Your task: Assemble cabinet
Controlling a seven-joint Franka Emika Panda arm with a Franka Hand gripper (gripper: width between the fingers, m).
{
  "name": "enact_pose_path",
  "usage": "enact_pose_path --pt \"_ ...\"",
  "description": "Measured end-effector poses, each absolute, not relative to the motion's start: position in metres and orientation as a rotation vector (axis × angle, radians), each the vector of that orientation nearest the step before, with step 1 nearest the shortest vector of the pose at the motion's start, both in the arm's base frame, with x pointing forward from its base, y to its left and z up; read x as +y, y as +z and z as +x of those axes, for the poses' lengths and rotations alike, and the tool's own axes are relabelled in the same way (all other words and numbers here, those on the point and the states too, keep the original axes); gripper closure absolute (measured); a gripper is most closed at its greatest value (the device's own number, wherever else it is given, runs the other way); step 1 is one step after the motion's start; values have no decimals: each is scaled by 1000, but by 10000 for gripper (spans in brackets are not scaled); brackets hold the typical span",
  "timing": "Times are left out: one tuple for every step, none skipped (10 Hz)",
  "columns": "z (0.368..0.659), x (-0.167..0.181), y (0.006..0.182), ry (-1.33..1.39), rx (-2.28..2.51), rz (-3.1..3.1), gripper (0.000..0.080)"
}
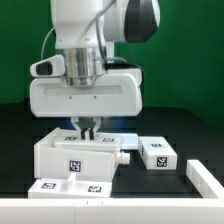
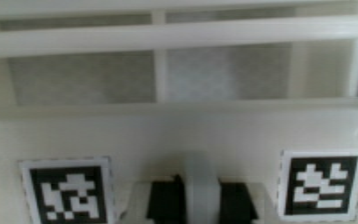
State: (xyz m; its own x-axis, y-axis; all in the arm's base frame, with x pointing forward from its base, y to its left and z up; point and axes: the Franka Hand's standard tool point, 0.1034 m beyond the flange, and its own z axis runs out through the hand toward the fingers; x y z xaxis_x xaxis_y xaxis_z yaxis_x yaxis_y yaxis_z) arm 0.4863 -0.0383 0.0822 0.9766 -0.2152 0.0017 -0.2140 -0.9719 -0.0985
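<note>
The cabinet's compartmented white box (image 1: pixel 75 155) stands on the black table at the centre, with a tag on its front. My gripper (image 1: pixel 88 128) comes straight down onto the raised fin of the flat tagged lid on its top. In the wrist view the box (image 2: pixel 176 70) fills the frame, showing its open compartments and two tags (image 2: pixel 69 192) on the lid. My gripper (image 2: pixel 199 195) has its two dark fingers (image 2: pixel 158 200) close together, with a pale strip of the lid pinched between them. A flat tagged panel lies in front of the box. A small tagged block (image 1: pixel 158 153) lies to the exterior view's right.
A white part (image 1: pixel 205 177) lies at the exterior view's right edge, near the table's front. The arm's bulky white body (image 1: pixel 85 95) hangs over the box and hides what lies behind it. A white ledge runs along the front edge.
</note>
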Motion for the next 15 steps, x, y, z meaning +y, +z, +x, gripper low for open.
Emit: enact_pose_path --pt "484 -42 96 -35 212 -3032 735" --pt "483 -50 106 -54 111 -3036 735" --pt "484 -53 107 -63 25 -3040 735" --pt "485 -51 101 -48 135 -3022 735" --pt "485 -51 99 -44 118 -3023 735" --pt "485 -51 99 -45 118 -3023 735" --pt "484 -53 99 -45 61 -3025 735" --pt "477 -72 96 -35 -224 -3008 735" --pt "471 -94 96 -8 -399 -2972 735" --pt "469 -105 97 -26 -573 -2942 735" --pt "464 -107 94 -1 -682 -2897 735" --pt "465 -106 94 2 -649 -2906 735" --pt "465 -106 94 3 -651 -2905 735" --pt "465 -106 94 3 -651 -2905 735" --pt "464 -108 94 0 -670 -2902 735"
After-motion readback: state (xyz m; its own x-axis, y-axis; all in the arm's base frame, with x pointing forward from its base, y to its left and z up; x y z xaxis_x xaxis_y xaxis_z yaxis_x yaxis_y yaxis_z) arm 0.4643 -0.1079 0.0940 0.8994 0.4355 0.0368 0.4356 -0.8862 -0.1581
